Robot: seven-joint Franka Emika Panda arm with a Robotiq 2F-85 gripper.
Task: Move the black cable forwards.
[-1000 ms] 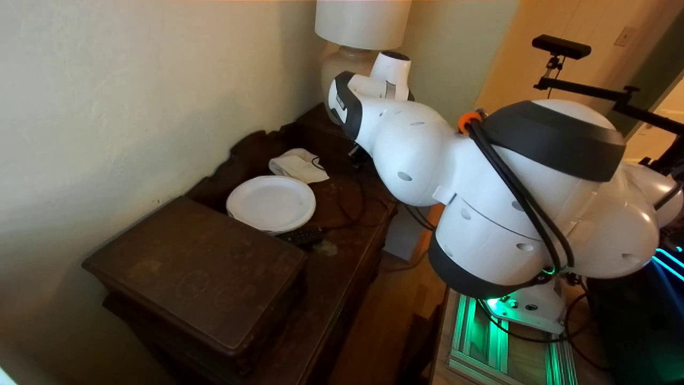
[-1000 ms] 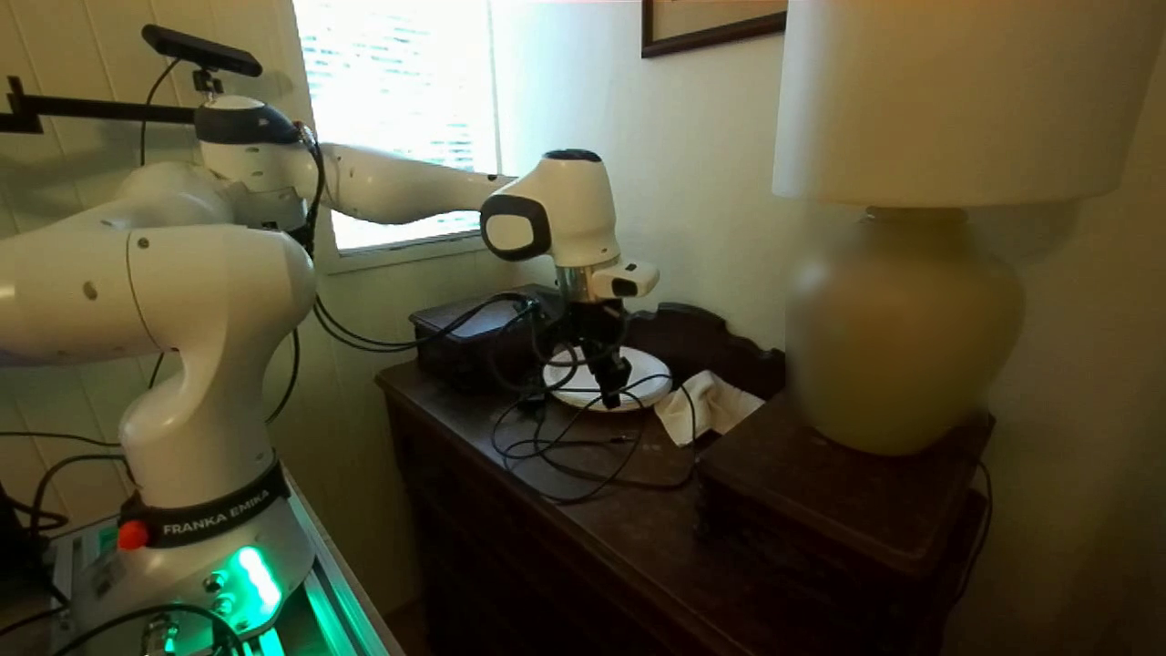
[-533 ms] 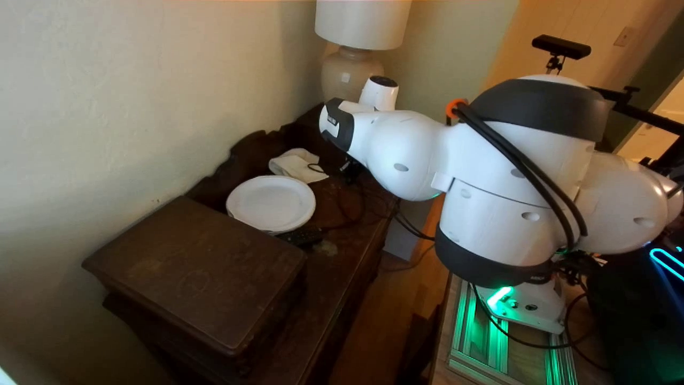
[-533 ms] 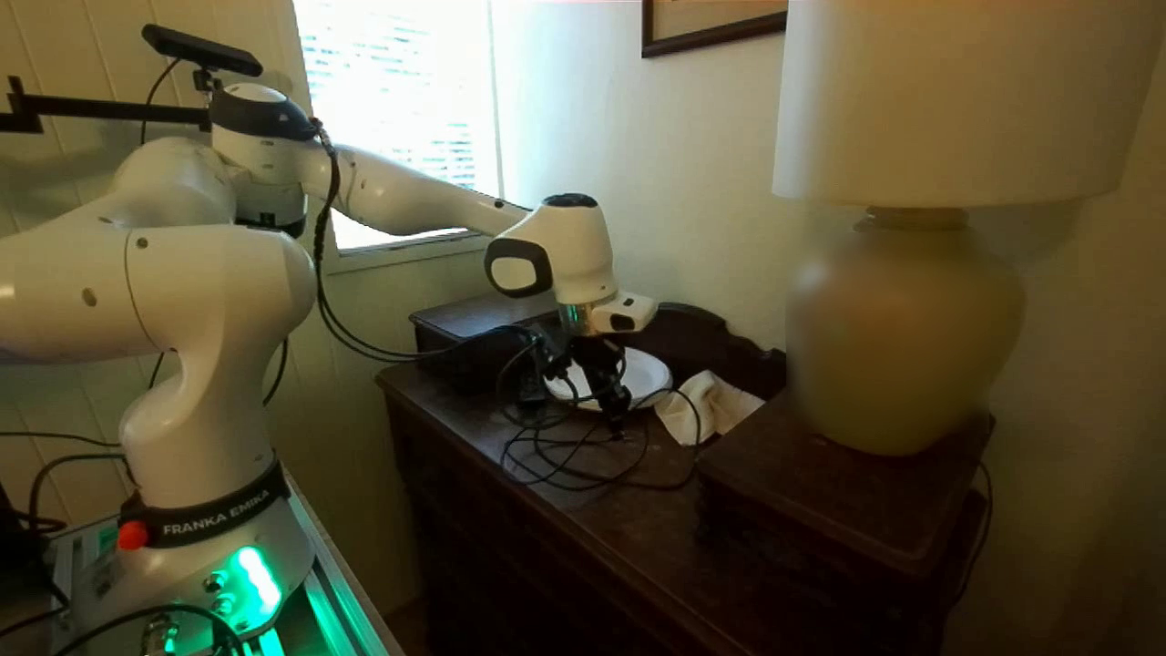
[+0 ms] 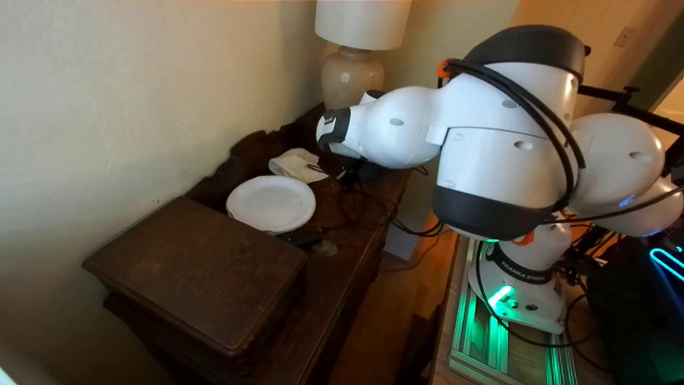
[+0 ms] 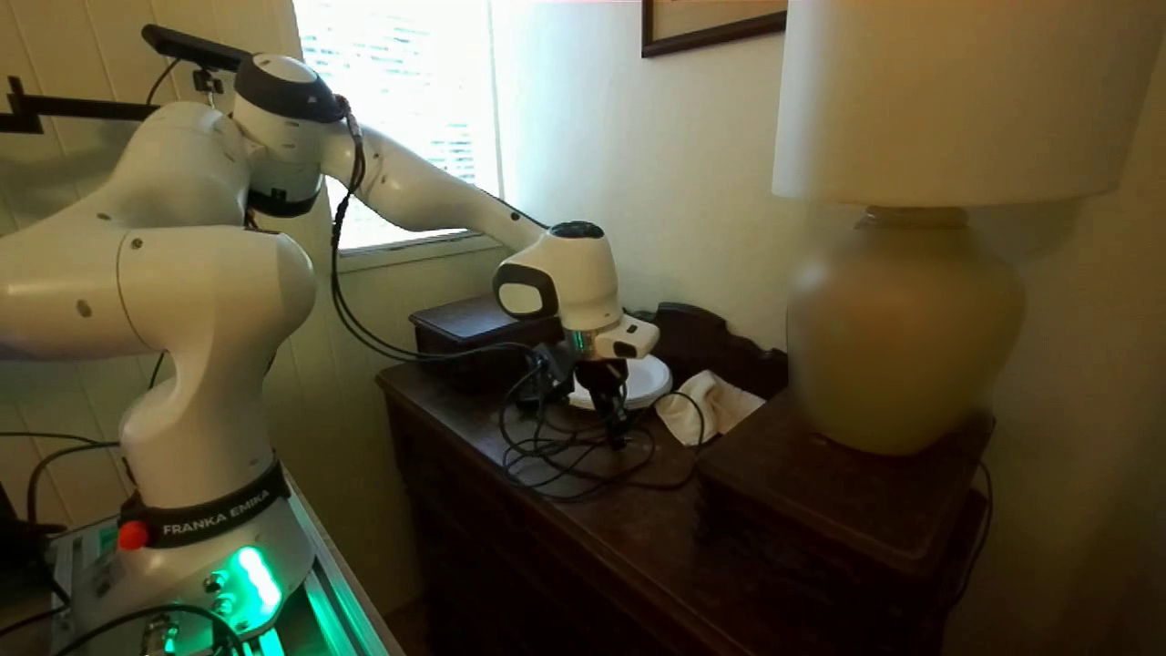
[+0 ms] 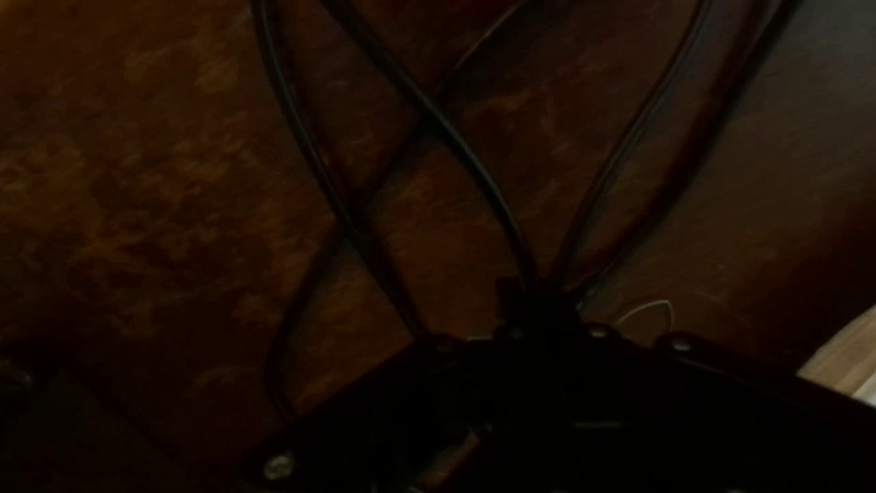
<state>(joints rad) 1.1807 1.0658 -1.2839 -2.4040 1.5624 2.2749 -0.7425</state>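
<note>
The black cable [image 6: 557,497] lies in loose loops on the dark wooden dresser, around and below my gripper [image 6: 618,439]. One loop shows over the white cloth in an exterior view [image 5: 316,168]. In the wrist view, strands of the cable [image 7: 472,161] run up to the fingertips. There my gripper [image 7: 540,308] is shut, with strands coming out from between its fingers. The picture is very dark, so the exact grip is hard to see. The gripper points down, low over the dresser top, in front of the white plate [image 6: 651,381]. Arm parts hide some of the cable.
The white plate [image 5: 271,203] and the white cloth [image 5: 294,164] lie on the dresser. A dark remote [image 5: 302,236] is beside the plate. A raised wooden box [image 5: 197,272] stands at one end; a large lamp [image 6: 902,337] stands at the other. Black cables [image 6: 364,346] hang from the arm.
My gripper has come down toward the dresser top with the cable in it. The raised cable strands have sunk into lower, tighter loops. Plate, cloth and remote have not moved.
</note>
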